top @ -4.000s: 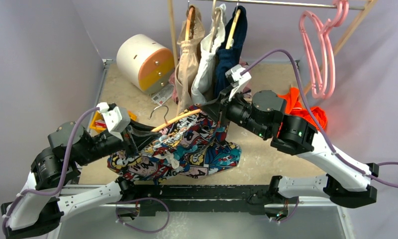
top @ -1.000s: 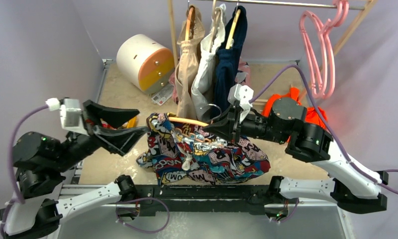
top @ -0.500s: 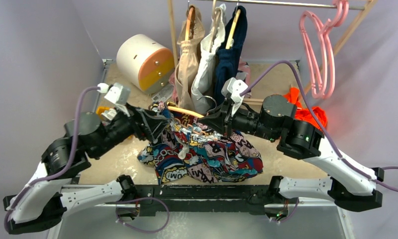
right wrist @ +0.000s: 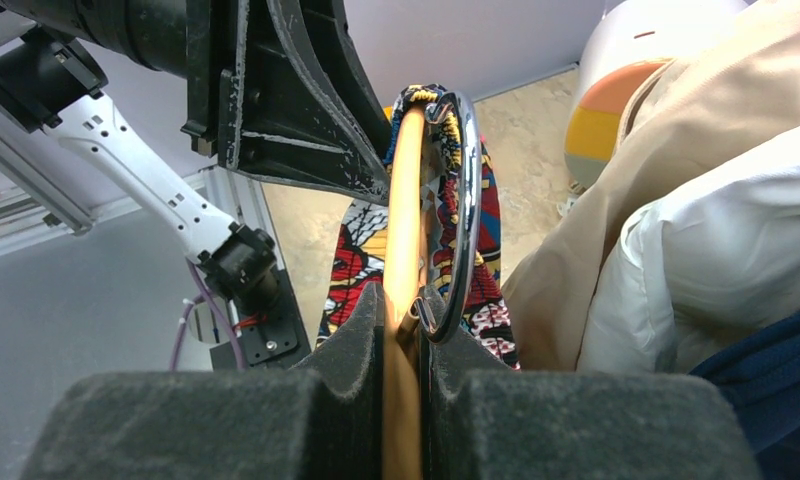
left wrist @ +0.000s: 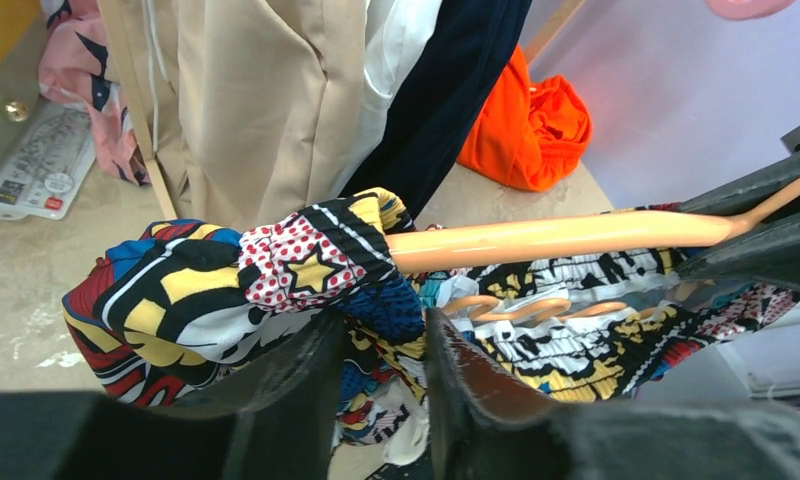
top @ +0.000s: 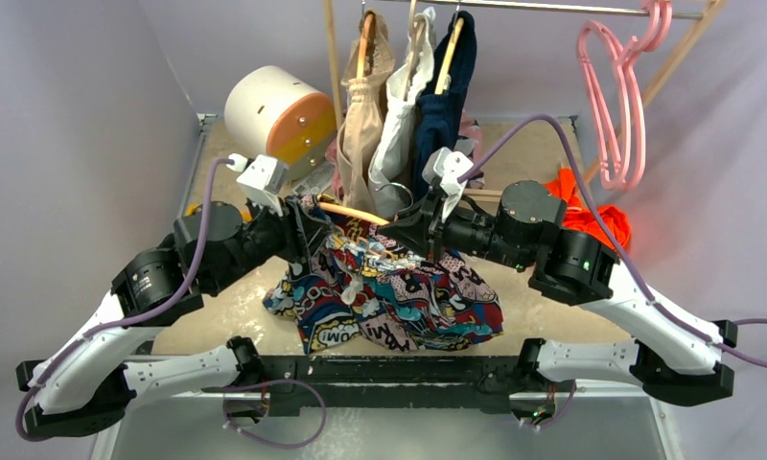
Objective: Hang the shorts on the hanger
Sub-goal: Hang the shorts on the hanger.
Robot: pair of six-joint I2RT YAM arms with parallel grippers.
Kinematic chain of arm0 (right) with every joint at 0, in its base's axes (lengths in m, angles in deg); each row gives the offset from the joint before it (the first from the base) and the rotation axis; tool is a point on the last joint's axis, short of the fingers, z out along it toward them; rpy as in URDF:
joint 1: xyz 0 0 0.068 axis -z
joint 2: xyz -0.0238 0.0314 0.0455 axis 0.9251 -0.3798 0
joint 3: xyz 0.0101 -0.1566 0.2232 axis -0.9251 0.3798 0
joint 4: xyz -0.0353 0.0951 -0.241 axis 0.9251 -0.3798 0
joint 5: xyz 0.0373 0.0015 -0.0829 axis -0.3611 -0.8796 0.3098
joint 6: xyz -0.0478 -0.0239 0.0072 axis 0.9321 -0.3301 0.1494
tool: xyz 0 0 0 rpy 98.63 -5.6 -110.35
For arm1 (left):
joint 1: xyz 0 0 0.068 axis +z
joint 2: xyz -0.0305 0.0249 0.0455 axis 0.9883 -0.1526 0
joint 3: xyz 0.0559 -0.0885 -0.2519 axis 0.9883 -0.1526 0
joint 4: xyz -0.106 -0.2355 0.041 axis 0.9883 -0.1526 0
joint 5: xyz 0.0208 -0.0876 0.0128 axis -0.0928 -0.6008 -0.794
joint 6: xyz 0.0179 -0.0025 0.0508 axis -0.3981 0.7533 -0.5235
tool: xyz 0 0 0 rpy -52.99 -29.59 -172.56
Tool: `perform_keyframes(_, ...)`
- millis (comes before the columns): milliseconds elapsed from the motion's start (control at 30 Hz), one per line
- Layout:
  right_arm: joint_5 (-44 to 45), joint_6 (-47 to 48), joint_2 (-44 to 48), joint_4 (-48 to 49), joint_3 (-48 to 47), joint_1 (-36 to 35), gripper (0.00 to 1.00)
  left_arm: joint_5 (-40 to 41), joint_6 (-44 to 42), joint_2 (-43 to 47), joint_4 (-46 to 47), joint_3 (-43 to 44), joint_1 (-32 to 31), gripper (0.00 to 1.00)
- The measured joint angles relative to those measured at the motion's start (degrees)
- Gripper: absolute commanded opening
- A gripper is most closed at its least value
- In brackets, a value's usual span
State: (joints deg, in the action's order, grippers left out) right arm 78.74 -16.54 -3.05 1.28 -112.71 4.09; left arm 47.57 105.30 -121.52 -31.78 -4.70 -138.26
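Note:
The peach-orange hanger (top: pixel 356 213) is held level above the table, and my right gripper (top: pixel 404 228) is shut on it beside the silver hook (right wrist: pixel 466 200). The hanger's arm (right wrist: pixel 406 200) runs straight out from between the right fingers (right wrist: pixel 403 295). The comic-print shorts (top: pixel 399 297) hang bunched from the hanger, with one end wrapped over the arm's left tip (left wrist: pixel 316 240). My left gripper (top: pixel 313 230) is at that left end. Its fingers (left wrist: pixel 381 320) have closed in on a fold of the shorts (left wrist: pixel 206 290) just under the hanger arm (left wrist: pixel 556 235).
Behind the shorts, beige, white and navy garments (top: pixel 399 115) hang on wooden hangers from a rail (top: pixel 552 8). Pink hangers (top: pixel 615 96) hang at the right. An orange garment (top: pixel 581 206) lies behind the right arm. A white and orange round cabinet (top: pixel 279 120) stands at the back left.
My left arm has swung in from the left to the shorts' left end, and its wide jaws have narrowed onto the fabric. The right arm with the hanger has shifted slightly left.

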Motion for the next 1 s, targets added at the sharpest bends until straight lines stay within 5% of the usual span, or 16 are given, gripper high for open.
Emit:
perform_keyframes(133, 0.04, 0.0, 0.0, 0.0, 0.0, 0.02, 0.0, 0.13, -0.02, -0.22, -0.24, 0.02, 0.0, 0.01)
perform_keyframes(400, 0.2, -0.33, 0.26, 0.85, 0.59, 0.02, 0.0, -0.5, -0.22, 0.94, -0.61, 0.24, 0.0, 0.0)
perform_keyframes(833, 0.17, -1.73, 0.11, 4.85, 1.29, 0.0, 0.0, -15.39, -0.07, 2.25, 6.34, 1.66, 0.02, 0.0)
perform_keyframes(933, 0.15, -1.73, -0.04, 4.83, 1.29, 0.0, 0.0, -16.22, -0.48, 2.03, 6.1, 1.64, 0.02, 0.49)
perform_keyframes(1000, -0.09, -1.68, 0.07, 4.66, 1.18, 0.0, 0.0, -16.11, -1.46, 2.34, 5.66, 1.64, 0.02, 0.57)
